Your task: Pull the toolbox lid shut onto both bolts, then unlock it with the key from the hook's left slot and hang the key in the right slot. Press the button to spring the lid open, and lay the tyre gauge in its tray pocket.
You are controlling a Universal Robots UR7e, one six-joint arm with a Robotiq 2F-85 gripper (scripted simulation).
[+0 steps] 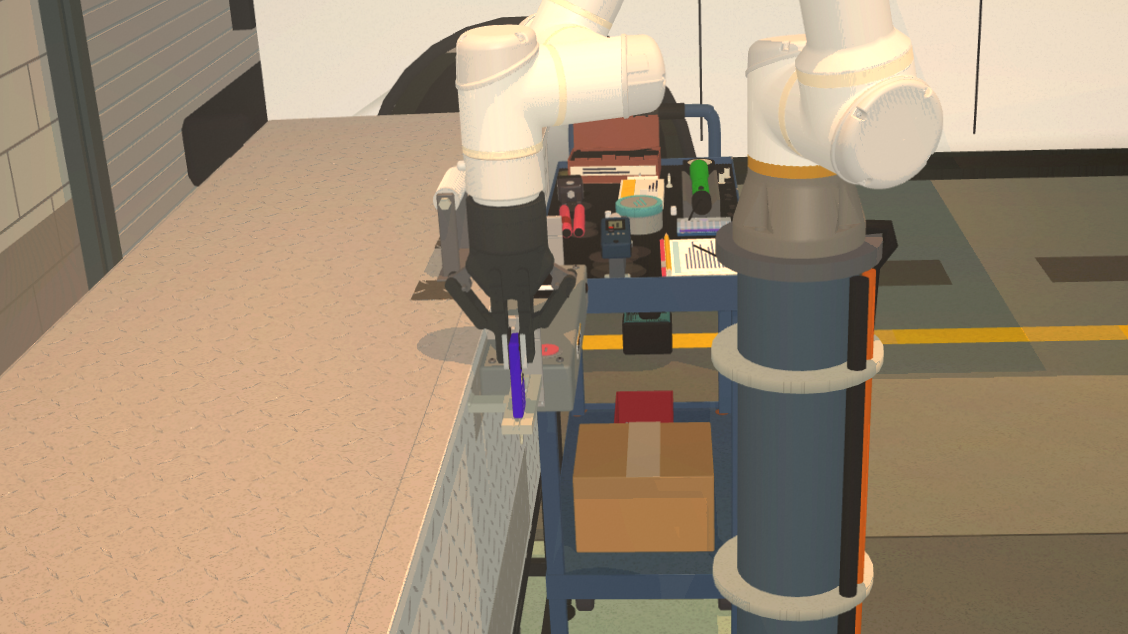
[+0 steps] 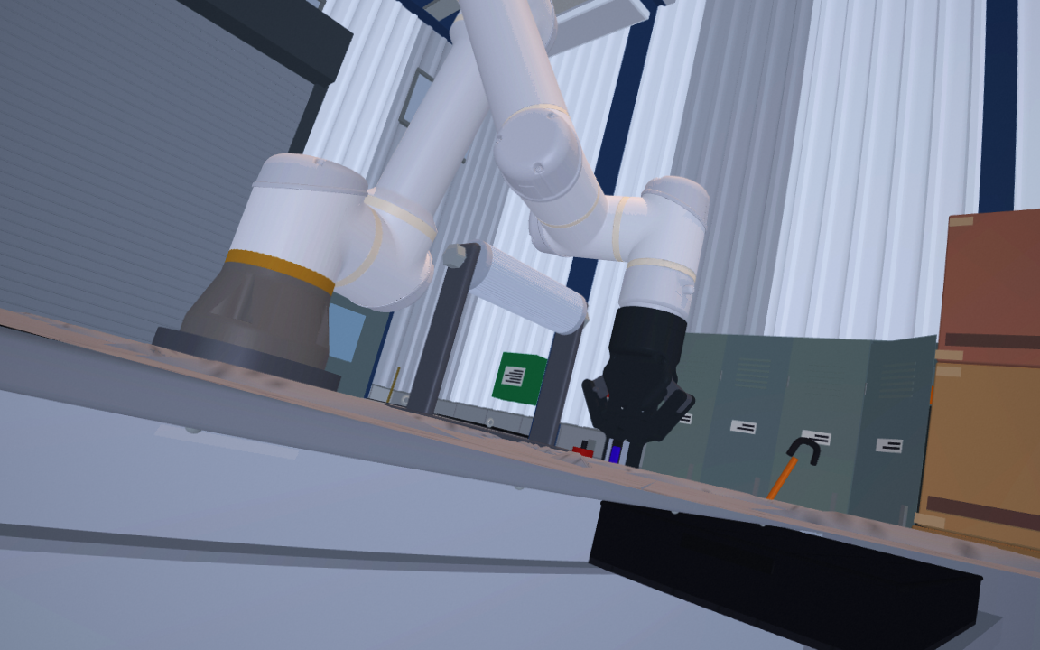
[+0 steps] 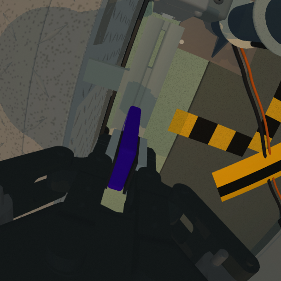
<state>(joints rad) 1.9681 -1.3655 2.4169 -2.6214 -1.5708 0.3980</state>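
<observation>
My gripper (image 1: 517, 355) (image 2: 621, 458) (image 3: 128, 157) points straight down at the bench's right edge, over the grey hook bracket (image 1: 521, 378). The purple key (image 1: 517, 382) (image 3: 125, 149) (image 2: 614, 454) is clamped between its closed fingers, hanging upright with its lower end beside a pale peg (image 1: 521, 426) of the bracket. A red button (image 1: 550, 348) (image 2: 583, 451) sits on the grey block just right of the key. The toolbox lid handle, a ribbed grey bar on two dark posts (image 2: 514, 287), stands behind the gripper. The tyre gauge and tray pocket are not in sight.
A cardboard box (image 1: 643, 485) sits on the lower shelf of the blue cart (image 1: 639, 236), which stands right of the bench with several tools on top. The arm's pedestal (image 1: 797, 410) is further right. A perforated panel (image 1: 465, 512) hangs below the bench edge.
</observation>
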